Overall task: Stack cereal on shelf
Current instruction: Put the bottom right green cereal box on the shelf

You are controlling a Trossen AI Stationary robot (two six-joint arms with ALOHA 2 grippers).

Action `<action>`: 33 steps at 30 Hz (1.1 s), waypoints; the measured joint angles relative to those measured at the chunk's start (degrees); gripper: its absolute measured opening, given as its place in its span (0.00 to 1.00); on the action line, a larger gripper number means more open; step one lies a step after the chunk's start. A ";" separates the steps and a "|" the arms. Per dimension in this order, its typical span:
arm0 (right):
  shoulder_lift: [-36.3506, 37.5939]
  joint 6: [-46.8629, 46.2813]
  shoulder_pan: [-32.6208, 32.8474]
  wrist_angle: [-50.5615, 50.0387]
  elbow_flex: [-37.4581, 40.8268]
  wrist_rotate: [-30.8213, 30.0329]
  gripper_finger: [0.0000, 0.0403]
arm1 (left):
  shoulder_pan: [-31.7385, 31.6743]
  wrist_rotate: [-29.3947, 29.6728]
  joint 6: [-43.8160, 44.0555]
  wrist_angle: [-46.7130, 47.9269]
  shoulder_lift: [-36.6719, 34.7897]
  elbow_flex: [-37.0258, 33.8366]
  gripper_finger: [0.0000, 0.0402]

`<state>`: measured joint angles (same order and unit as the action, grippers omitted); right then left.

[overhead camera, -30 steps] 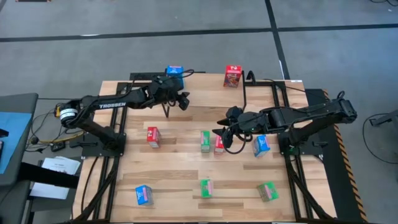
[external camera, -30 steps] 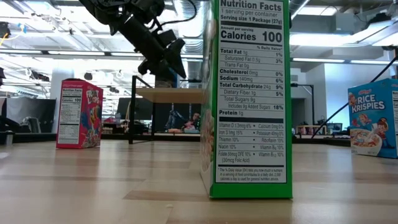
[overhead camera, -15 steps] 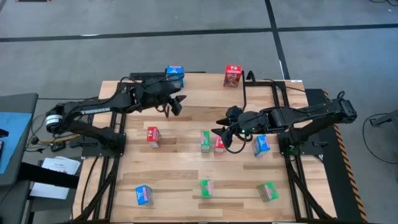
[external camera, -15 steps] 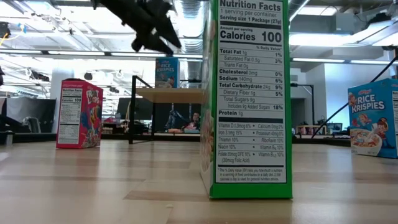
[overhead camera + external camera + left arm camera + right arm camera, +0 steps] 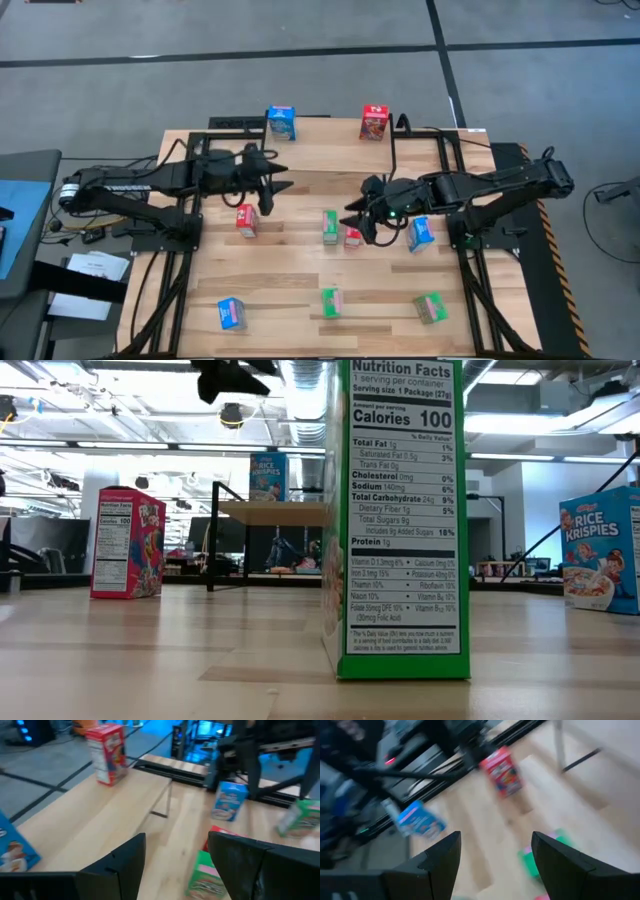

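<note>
A blue box (image 5: 282,122) and a red box (image 5: 373,122) are seen standing on the shelf (image 5: 330,130), well apart from the left gripper (image 5: 270,190), which is held wide with nothing in it, while the right gripper (image 5: 358,222), also wide, is held high above another red box (image 5: 353,237) on the table (image 5: 290,280).

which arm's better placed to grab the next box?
Right, probably. The right gripper is open and hangs well above a red box mid-table. The left gripper, also open, is farther from its nearest red box.
</note>
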<state>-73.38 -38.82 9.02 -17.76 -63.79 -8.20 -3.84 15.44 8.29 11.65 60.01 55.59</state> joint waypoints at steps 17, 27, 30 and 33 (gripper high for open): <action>0.01 -9.60 6.80 -6.04 -3.98 3.95 0.66 | 7.81 0.20 3.20 1.90 -1.22 0.00 0.51; 0.04 -19.92 12.90 -16.53 -8.93 1.86 0.66 | 9.11 0.15 6.01 2.81 -1.22 0.00 0.51; 0.04 -25.99 14.33 -20.46 -8.98 1.83 0.66 | 9.54 0.16 6.03 2.88 -1.22 0.00 0.51; 0.04 -32.59 15.88 -25.66 -8.98 1.83 0.66 | 9.84 0.17 6.08 3.03 -1.22 0.00 0.51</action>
<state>-73.34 -71.41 24.90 -43.42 -72.77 -6.37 6.00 15.61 14.37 14.68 58.78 55.59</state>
